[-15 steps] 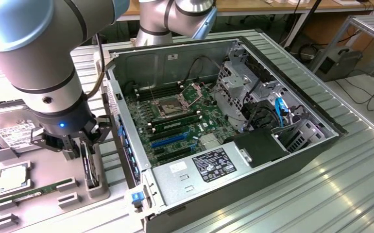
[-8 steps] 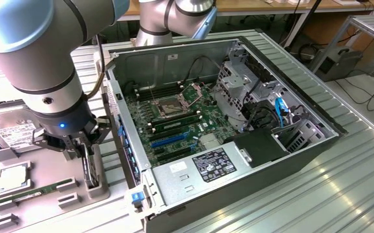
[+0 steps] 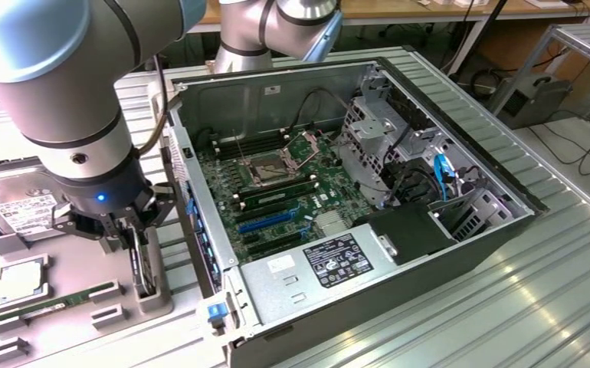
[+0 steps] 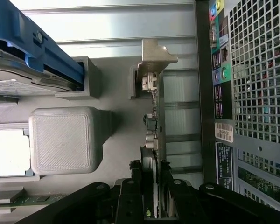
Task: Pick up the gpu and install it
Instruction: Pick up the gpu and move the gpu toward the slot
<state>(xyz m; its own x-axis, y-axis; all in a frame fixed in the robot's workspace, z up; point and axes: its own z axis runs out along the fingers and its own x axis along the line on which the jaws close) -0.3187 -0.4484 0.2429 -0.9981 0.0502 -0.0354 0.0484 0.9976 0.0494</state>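
Wrist view: gripper [image 4: 150, 175] pinches gpu [image 4: 156, 119] upright in holder [image 4: 135, 84]; narrow edge grip risks card tilting and jamming.

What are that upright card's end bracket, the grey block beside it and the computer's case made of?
The gpu has an end bracket that looks like bare metal, with a dull silver sheen and a folded lip. The grey block is probably 3D-printed plastic: matte, with fine ridged lines across its face. The computer case is likely grey sheet metal, punched with a grid of square vent holes.
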